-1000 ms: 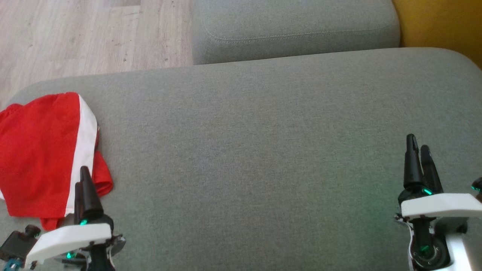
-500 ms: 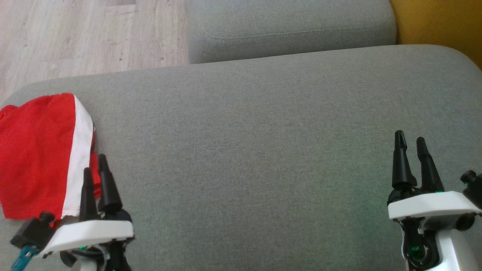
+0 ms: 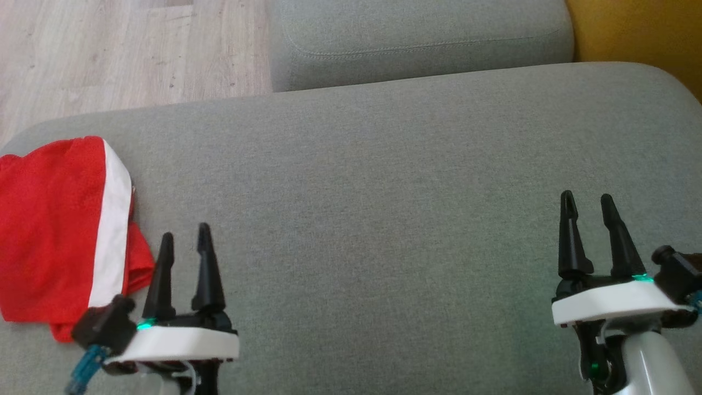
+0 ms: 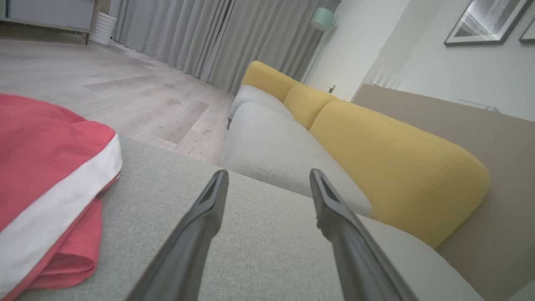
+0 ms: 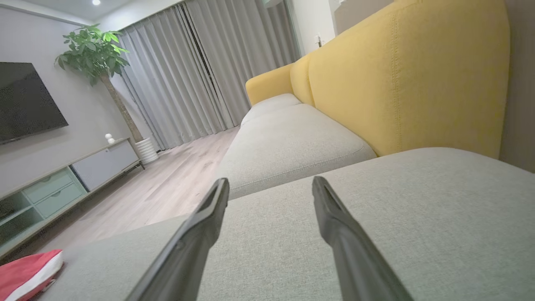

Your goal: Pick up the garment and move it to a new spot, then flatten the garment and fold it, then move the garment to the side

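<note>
Left gripper [image 3: 185, 230] gapes empty; red white-striped garment [image 3: 49, 230] lies at nine o'clock, running twelve-to-six; right gripper [image 3: 586, 194], also spread, sits farther.

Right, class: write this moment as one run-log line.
garment: folded, left end of grey cushion | left gripper: open, empty, beside garment, not touching | right gripper: open, empty, right side

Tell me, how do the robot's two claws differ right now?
The left gripper sits close beside the red garment; the right gripper hangs far from it over bare grey cushion. The left gripper shows lower in the head view than the right gripper. Both are open and empty.
</note>
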Controlling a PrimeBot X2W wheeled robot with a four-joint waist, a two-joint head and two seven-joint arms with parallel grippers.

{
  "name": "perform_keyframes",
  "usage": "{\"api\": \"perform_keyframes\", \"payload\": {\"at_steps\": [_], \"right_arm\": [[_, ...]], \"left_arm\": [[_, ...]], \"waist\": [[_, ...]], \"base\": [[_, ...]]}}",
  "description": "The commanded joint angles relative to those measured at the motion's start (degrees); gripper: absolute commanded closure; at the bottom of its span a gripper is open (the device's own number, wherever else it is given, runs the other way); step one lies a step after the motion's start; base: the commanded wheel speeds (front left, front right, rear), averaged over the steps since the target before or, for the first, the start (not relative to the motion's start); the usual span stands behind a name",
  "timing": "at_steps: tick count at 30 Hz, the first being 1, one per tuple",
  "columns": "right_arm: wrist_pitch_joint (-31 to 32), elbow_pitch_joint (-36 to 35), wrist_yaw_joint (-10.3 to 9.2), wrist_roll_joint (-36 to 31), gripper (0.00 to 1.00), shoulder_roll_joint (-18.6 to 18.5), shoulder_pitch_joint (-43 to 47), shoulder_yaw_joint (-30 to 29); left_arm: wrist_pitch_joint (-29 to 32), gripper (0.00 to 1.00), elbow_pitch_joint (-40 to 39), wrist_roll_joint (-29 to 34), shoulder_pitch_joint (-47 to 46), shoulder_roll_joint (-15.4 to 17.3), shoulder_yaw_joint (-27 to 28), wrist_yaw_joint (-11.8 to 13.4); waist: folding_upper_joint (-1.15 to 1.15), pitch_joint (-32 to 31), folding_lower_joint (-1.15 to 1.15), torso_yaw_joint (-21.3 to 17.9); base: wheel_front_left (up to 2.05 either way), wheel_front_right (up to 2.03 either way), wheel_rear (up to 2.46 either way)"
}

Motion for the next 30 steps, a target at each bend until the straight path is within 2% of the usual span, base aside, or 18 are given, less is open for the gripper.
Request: {"api": "perform_keyframes", "payload": {"at_steps": [1, 9, 30], "right_arm": [[-0.92, -2.5, 0.3, -2.4, 0.0, -0.46, -1.91, 1.02], [-2.1, -2.29, 0.33, -8.34, 0.0, -0.47, -1.36, 1.8], [-5.65, -3.4, 0.4, -26.21, 0.0, -0.53, -1.07, 3.2]], "left_arm": [[-0.82, 0.0, -1.73, 2.69, -1.79, 0.97, 0.31, 0.68], [-1.99, 0.0, -0.92, 8.9, -2.16, 2.55, -2.6, 3.27], [-5.52, 0.0, 2.47, 24.82, -3.87, 7.82, -12.4, 12.26]], "waist": [[0.0, 0.04, 0.0, 0.05], [0.0, 0.08, 0.0, 0.03], [0.0, 0.43, 0.0, -1.11]], "base": [[0.0, 0.0, 0.0], [0.0, 0.0, 0.0], [0.0, 0.0, 0.0]]}}
